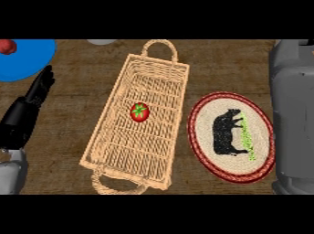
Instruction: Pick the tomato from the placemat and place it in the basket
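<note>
Grey forearm fills the right edge of the head view, so large and close that the right hand itself is nowhere in sight and its fingers cannot be judged. At the lower left the left hand (39,89) rests over the wooden counter (72,119), black fingers straight and together, pointing up toward a blue plate (21,61); it holds nothing.

Between them lies the wicker basket (112,132), long and shallow with a loop handle at each end. Inside it, near the middle of the woven floor, sits the tomato (139,112), red with a green stem cap, apparently at rest on the weave and touching no wall. It is the basket's only content. Just right of the basket lies the oval placemat (254,164), red-rimmed with a black cow figure, bare of any object.

Judged as a thing to handle, the tomato is light, smooth-skinned and soft enough to bruise; its round flanks give the surest hold, fingers opposite thumb, away from the stem.

On the blue plate's far edge sits a small red object (6,45), possibly another fruit.
</note>
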{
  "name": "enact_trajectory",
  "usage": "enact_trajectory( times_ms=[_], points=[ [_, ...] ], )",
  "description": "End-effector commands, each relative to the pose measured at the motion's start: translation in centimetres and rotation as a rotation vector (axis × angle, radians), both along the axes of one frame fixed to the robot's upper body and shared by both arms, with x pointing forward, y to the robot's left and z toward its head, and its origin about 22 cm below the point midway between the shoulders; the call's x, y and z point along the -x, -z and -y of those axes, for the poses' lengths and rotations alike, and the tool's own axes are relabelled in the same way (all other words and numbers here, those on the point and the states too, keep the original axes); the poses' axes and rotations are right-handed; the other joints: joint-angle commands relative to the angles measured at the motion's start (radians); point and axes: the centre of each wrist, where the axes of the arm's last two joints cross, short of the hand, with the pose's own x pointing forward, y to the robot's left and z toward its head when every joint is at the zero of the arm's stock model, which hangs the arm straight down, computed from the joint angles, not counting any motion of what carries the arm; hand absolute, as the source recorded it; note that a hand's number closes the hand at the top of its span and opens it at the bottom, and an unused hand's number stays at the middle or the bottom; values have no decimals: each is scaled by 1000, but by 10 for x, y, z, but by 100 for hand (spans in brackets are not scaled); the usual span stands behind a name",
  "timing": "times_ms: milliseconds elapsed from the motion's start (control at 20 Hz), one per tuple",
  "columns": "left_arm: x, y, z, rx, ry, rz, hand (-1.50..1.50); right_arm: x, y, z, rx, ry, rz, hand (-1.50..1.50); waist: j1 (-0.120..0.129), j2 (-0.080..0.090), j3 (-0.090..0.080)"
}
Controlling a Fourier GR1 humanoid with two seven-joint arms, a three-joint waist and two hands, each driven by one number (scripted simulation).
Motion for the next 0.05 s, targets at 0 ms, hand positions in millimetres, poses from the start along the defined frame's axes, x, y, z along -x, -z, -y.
enact_trajectory(
  times_ms=[0],
  points=[
    [2, -2, -2, -17, -14, -3, 0, 11, 14, 62, -74, 134, 33, -150, -7, 0, 1]
  ],
)
